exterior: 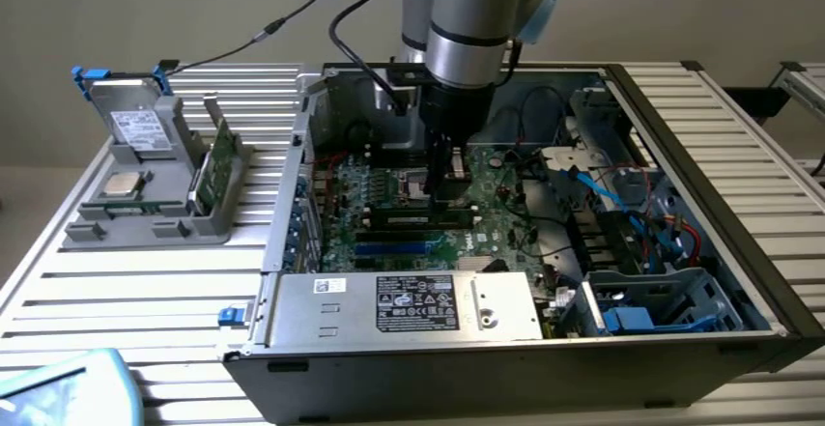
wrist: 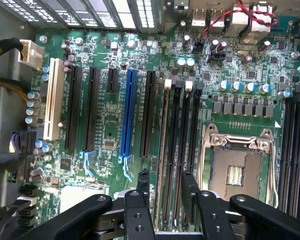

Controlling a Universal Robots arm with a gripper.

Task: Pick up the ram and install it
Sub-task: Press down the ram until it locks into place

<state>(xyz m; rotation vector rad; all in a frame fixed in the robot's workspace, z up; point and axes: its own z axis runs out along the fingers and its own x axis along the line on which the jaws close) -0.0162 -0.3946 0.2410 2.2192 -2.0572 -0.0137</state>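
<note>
Nearest us in the exterior view, a pale blue object [exterior: 58,387] cuts into the corner of the slatted metal table [exterior: 142,296]. On that table the open computer case [exterior: 516,368] lies on its side, and its silver power supply [exterior: 406,305] with a black-and-white label faces us.

Behind the supply lies the green motherboard [exterior: 497,194]. The wrist view shows its rows of black, white and blue expansion slots [wrist: 127,112] and the empty metal-framed processor socket [wrist: 237,165].

The gripper [exterior: 451,194] hangs straight down over the board with its fingers spread and nothing between them. In the wrist view the gripper [wrist: 165,176] straddles the long memory slots [wrist: 182,140]. Just under it we see the ram [exterior: 415,219], a dark stick lying along a slot. We cannot tell whether it is fully seated.

Blue and red cables [exterior: 644,209] and a blue drive cage [exterior: 651,305] fill the case at the exterior view's right.

Farther back, at the exterior view's left, a grey parts holder [exterior: 149,209] carries a boxy drive [exterior: 139,128], a square silver chip [exterior: 123,184] and a green board [exterior: 216,160] on edge. Beyond it all stands a plain beige wall [exterior: 155,11].
</note>
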